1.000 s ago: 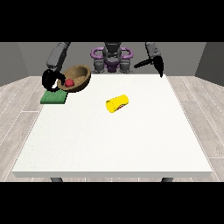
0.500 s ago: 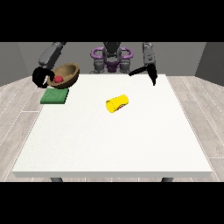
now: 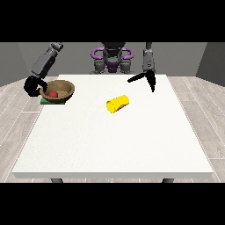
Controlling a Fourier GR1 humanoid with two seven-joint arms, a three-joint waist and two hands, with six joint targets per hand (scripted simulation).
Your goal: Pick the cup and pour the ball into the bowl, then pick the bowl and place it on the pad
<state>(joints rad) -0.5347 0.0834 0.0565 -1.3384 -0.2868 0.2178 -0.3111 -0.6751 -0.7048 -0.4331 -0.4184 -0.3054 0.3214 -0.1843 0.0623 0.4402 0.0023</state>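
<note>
Cup [image 3: 118, 104] is lying tipped near table [image 3: 114, 145] centre, untouched. At 10 o'clock, bowl [image 3: 57, 90] with ball [image 3: 53, 94] is now settling lower onto pad [image 3: 52, 101]; hand at the view's left [image 3: 32, 85] is curling round its rim. At 1 o'clock, hand at the view's right [image 3: 146, 79] is hanging open, empty, nearing placement's finish

Yellow cup [image 3: 117, 104], red ball [image 3: 53, 94], brown bowl [image 3: 59, 89], green pad [image 3: 47, 101].
</note>
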